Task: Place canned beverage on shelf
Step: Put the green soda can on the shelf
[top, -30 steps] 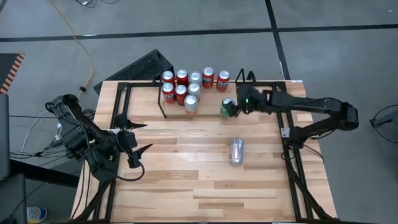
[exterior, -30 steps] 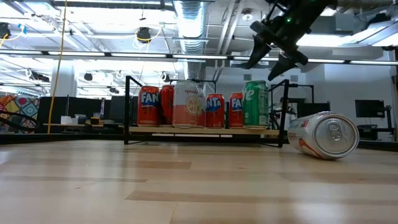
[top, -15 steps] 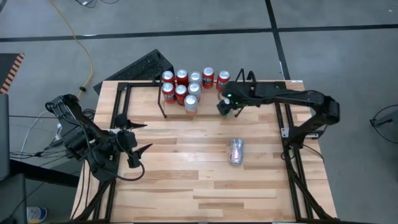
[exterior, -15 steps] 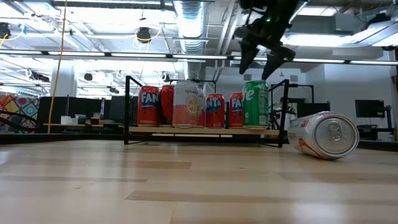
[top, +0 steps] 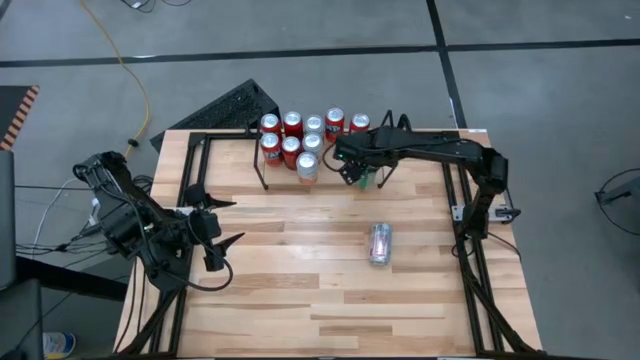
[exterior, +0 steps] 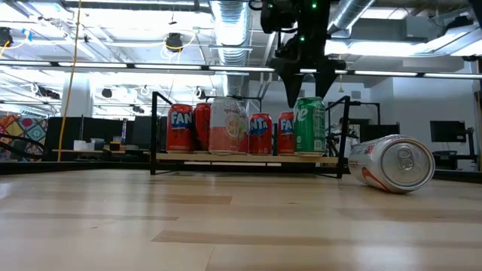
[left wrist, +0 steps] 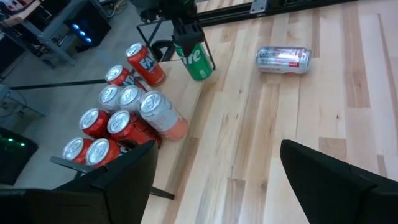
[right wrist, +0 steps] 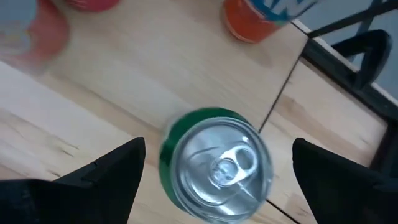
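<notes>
At the far right end of the shelf (top: 300,150), the right gripper (top: 357,172) is held directly over the upright green can (exterior: 309,126), its jaws spread wide to either side of the can's top without touching it. From the right wrist view the green can's silver lid is seen centred between the two dark fingers (right wrist: 106,171). The green can stands on the shelf at its right end, next to the red cans (top: 291,137) and one pale can (top: 307,166) grouped on the shelf. A silver can (top: 380,243) is lying on its side on the table, nearer and well apart from the shelf. At the table's left edge, the left gripper (top: 222,225) waits with jaws released, nothing held.
</notes>
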Motion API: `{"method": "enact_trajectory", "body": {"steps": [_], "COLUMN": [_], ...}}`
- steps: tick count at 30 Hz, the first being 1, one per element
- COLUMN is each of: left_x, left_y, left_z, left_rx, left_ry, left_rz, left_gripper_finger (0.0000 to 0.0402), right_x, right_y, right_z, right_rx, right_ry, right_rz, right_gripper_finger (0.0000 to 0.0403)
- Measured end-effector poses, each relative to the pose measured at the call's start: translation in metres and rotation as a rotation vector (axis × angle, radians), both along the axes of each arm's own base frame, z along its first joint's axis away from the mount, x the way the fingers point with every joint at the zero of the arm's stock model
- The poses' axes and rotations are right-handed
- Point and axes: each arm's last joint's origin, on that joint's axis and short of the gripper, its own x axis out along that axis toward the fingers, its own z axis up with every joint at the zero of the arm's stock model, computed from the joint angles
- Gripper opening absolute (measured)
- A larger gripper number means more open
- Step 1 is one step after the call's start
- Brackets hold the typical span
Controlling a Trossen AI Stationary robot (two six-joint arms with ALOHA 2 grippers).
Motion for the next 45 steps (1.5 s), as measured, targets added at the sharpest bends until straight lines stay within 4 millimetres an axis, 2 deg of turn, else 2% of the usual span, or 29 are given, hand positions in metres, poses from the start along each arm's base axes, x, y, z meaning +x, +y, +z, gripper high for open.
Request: {"method": "enact_trajectory", "body": {"steps": [8,11,22,30,35,45], "left_x": [-0.001,-0.001,-0.001,-0.001,-0.001,-0.001], "left_y": [0.001,0.001,0.001,0.000,0.000,0.000], "left_z": [-0.001,-0.001,-0.001,-0.001,-0.001,-0.002], "left_rx": [0.010,0.009,-0.007,-0.030,-0.030,-0.040], "left_ry": [0.009,0.009,0.006,0.029,0.029,0.027], "left_rz": [-0.001,0.000,0.005,-0.015,-0.015,-0.009], "left_gripper_finger": [0.0325,0.0325,0.0325,0.0325,0.0325,0.0325], "right_x": [0.005,0.004,0.008,0.014,0.015,0.012], "right_y": [0.007,0.006,0.001,-0.003,-0.003,-0.004], "right_z": [0.017,0.018,0.006,-0.011,-0.014,-0.014], "right_rx": [-0.065,-0.057,-0.029,0.009,0.021,0.046], "right_ry": [-0.029,-0.026,-0.008,0.047,0.064,0.111], "right_rz": [0.011,0.003,-0.045,-0.072,-0.073,-0.005], "right_gripper_finger": [0.0382,0.0382,0.0382,0.0375,0.0349,0.0246]}}
